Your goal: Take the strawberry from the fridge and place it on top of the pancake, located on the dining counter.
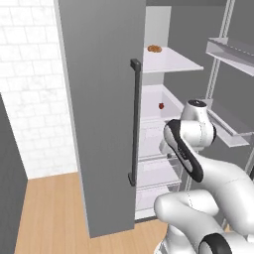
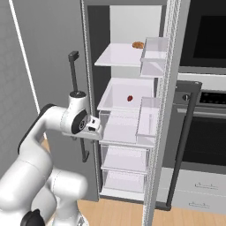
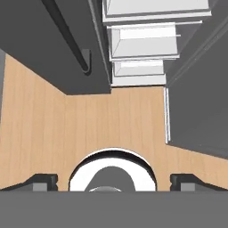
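The fridge [image 1: 99, 99] stands with its left door shut and its right door swung wide. On the middle white shelf lies the strawberry [image 1: 160, 105] [image 2: 129, 98], small, red and alone. My gripper [image 2: 94, 127] hangs in front of the fridge's open half, below and left of the berry and well apart from it, pointing down at the floor. In the hand view the fingertips [image 3: 42, 180] stand far apart at the bottom, so the gripper [image 3: 116, 180] is open and holds nothing. The fridge's lower drawers [image 3: 142, 40] show at the top. The pancake and the dining counter are out of view.
An orange-brown pastry [image 2: 138, 45] sits on the top shelf. The open door's shelves [image 2: 152, 55] jut out right of the opening. An oven [image 2: 207, 44] with white drawers [image 2: 198, 194] stands further right. Wood floor [image 3: 111, 124] lies below the hand.
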### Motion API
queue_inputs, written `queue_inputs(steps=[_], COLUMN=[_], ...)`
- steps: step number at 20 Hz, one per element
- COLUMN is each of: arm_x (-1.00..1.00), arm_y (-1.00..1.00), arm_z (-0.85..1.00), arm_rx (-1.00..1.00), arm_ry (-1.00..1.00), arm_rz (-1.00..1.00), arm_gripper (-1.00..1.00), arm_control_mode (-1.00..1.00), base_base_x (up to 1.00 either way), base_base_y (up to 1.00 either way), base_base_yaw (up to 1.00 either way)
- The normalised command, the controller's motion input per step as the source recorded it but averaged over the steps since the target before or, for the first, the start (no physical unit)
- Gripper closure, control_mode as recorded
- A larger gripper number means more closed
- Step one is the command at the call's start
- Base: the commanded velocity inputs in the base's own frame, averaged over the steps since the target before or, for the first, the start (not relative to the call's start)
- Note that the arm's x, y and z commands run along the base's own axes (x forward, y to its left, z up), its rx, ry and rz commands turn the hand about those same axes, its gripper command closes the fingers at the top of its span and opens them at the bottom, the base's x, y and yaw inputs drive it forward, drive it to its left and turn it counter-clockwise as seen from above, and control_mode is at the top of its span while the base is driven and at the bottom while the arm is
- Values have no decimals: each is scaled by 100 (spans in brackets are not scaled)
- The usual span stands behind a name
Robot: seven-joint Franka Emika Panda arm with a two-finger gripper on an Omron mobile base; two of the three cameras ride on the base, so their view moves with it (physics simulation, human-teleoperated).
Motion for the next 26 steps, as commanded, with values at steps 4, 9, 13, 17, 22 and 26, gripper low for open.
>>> queue_inputs(steps=[4, 9, 13, 17, 22, 26], arm_x=[-1, 6, 3, 0, 0, 0], arm_y=[0, 1, 0, 0, 0, 0], arm_z=[0, 0, -3, 0, 0, 0], arm_rx=[0, 0, 0, 0, 0, 0], arm_ry=[0, -1, -4, 0, 0, 0], arm_rz=[0, -10, -11, 0, 0, 0], arm_gripper=[-100, -100, -100, -100, -100, -100], arm_control_mode=[-100, -100, 100, 100, 100, 100], base_base_x=[0, 0, 11, 36, 66, 71], base_base_y=[0, 0, 0, 0, 2, 0], base_base_yaw=[0, 0, -44, -28, -4, 0])
